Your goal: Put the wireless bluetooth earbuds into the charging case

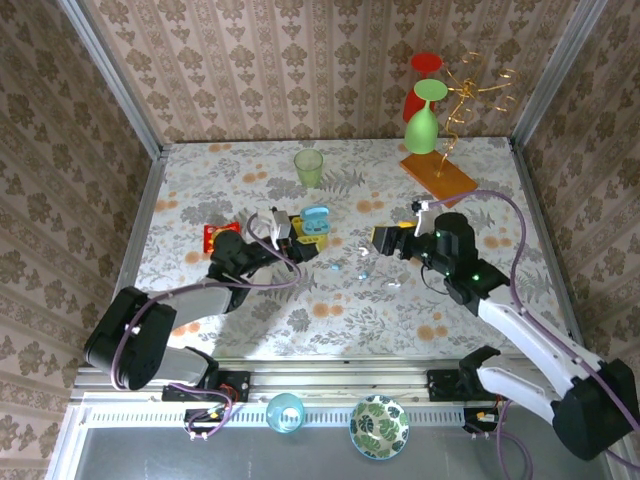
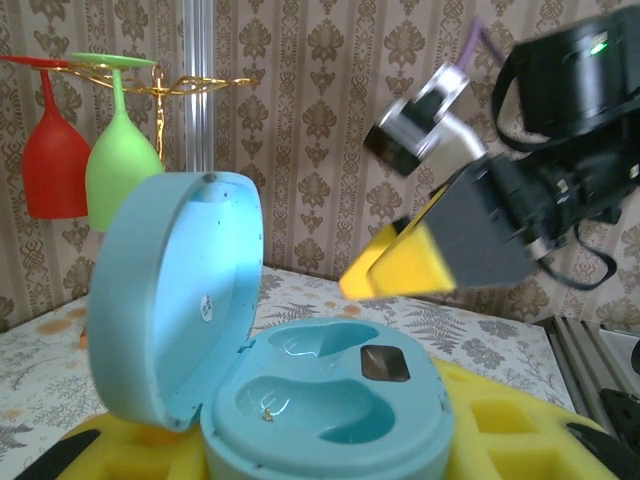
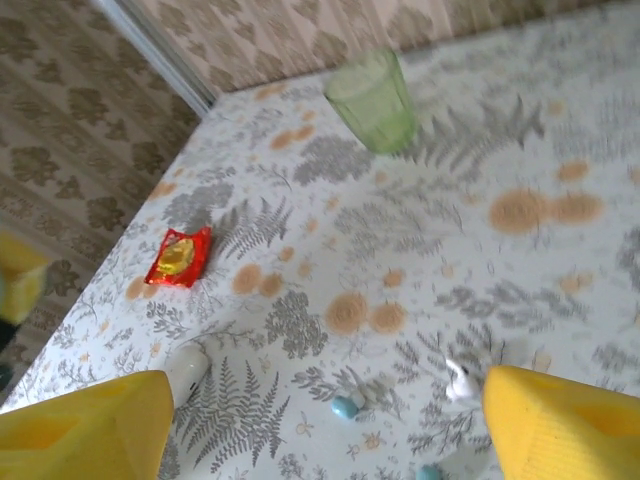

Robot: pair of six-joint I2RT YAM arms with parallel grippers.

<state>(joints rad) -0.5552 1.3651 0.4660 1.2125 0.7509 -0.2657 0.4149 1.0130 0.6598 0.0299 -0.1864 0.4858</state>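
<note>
My right gripper [image 3: 325, 405] hangs spread wide over the earbuds [image 3: 346, 406] lying loose on the table [image 3: 400, 230]. I'd centre one bud and pinch gently. My left gripper [image 1: 299, 236] clamps the open charging case [image 2: 330, 400].

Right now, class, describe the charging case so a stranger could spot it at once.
On the flowered table, look in front of the green cup. The charging case sits in the left arm's yellow fingers: a round pale-blue shell with its lid up, bigger than the tiny earbuds beside it.
</note>
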